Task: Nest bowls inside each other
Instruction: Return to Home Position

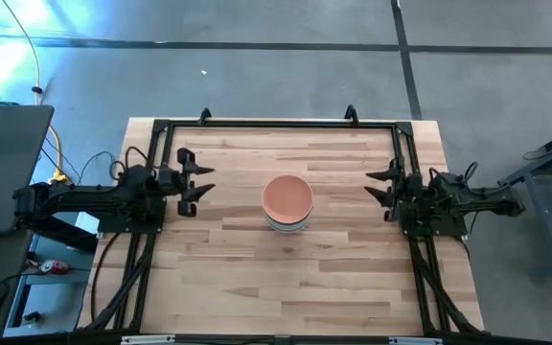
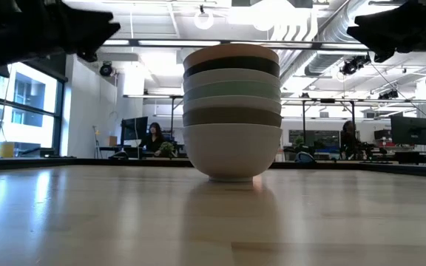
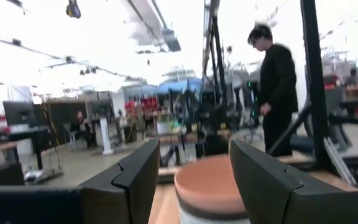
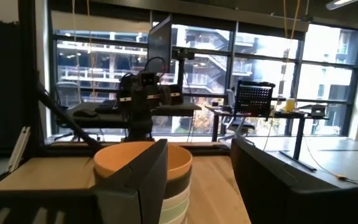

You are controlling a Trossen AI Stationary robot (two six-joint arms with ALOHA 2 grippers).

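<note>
The bowls stand nested in one stack (image 1: 287, 202) at the middle of the table, resting on the bottom white bowl's foot (image 2: 231, 176). The peach bowl (image 1: 287, 196) is on top; below it the low view shows black, pale, mint, olive-grey and white rims. My left gripper (image 1: 195, 181) hovers open to the stack's left, raised above the table. My right gripper (image 1: 380, 185) hovers open to its right, also raised. The left wrist view shows the peach top (image 3: 209, 180) beyond the fingers; the right wrist view shows the stack (image 4: 143, 174).
A black frame (image 1: 276, 125) runs along the table's far edge and down both sides by the arm bases. Bare wood (image 1: 286, 283) lies between the stack and the near edge. A person (image 3: 276, 87) stands in the room beyond the table.
</note>
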